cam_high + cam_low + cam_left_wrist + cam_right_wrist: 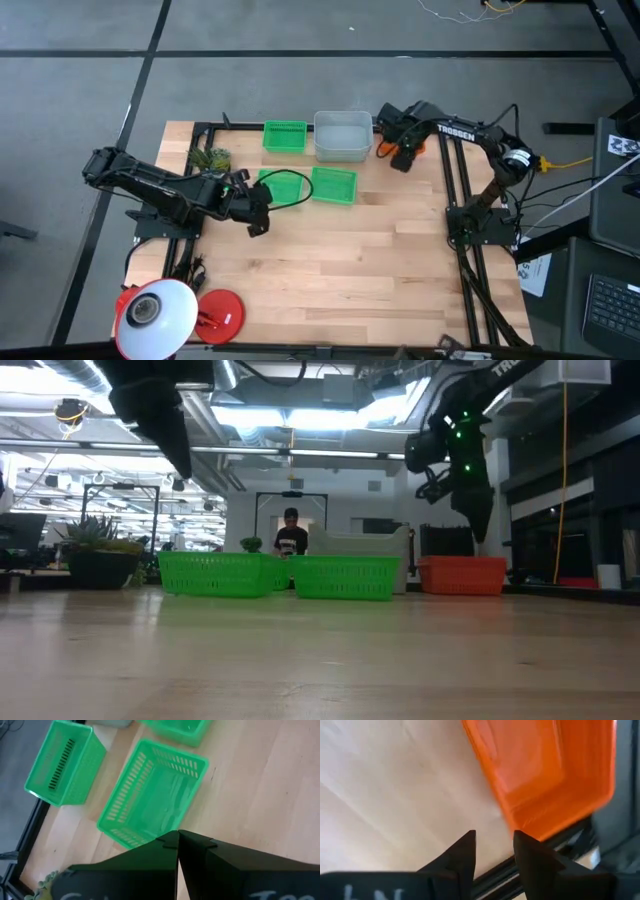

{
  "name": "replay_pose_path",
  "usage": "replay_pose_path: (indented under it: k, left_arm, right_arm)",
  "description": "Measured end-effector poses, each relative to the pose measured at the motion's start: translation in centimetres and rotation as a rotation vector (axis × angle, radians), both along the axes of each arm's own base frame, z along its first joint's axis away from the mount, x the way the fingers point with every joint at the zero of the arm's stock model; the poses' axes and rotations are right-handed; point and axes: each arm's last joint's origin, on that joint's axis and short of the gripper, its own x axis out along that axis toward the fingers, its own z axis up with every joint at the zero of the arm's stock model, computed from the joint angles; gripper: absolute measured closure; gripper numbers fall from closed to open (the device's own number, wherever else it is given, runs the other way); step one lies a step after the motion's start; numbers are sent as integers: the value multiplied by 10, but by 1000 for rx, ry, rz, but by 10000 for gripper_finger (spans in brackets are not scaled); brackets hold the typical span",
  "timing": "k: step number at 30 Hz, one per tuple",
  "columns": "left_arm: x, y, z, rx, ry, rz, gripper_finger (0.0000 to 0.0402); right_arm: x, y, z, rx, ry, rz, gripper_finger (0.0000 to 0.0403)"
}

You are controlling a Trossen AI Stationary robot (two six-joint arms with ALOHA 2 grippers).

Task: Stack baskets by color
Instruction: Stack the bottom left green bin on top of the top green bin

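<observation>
Three green baskets are seen on the tabletop point(330, 270): one at the far edge point(285, 135), and two side by side nearer the middle point(283, 187) point(334, 184). A grey-white basket point(343, 136) sits at the far edge just beside the far green one, and whether it is one tray or a nested stack cannot be told. An orange basket point(461, 574) rests at the far right corner, largely hidden under the right arm in the high view.

The right hand point(492, 851) is held just above the orange basket with its fingers parted and nothing between them; the basket appears released. The left hand point(177, 840) is clenched shut on nothing and is poised over the near green basket of the pair.

The orange stack is judged done or nearly so, while the green baskets are not yet nested. Several risks are foreseen. The orange basket lies close to the tabletop's edge and the frame rail, so it could be nudged off if a finger catches its gridded wall on the way up. The left hand cannot take a rim while shut. A thin green wall, if pinched off-centre, could flex and let the basket tilt or slip.
</observation>
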Motion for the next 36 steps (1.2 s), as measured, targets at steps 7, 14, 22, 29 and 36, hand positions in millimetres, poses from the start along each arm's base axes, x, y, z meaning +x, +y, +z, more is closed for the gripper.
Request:
replay_pose_path:
  k: [7, 14, 22, 29, 36]
  left_arm:
    - [30, 9, -17, -83, 8, -71, 401]
    - [47, 47, -43, -167, 182, -170, 401]
    - [53, 73, -26, -191, 159, -304, 401]
    - [51, 81, -30, -202, 198, -299, 352]
    - [56, 79, -38, -176, 247, -375, 296]
  right_arm:
    - [13, 44, 19, -30, -37, -53, 272]
    - [1, 84, 59, -98, -164, -3, 272]
    - [-41, 116, 94, -164, -356, -63, 272]
    - [-73, 138, 100, -130, -486, -98, 272]
    - [-92, 154, 86, -60, -539, -120, 272]
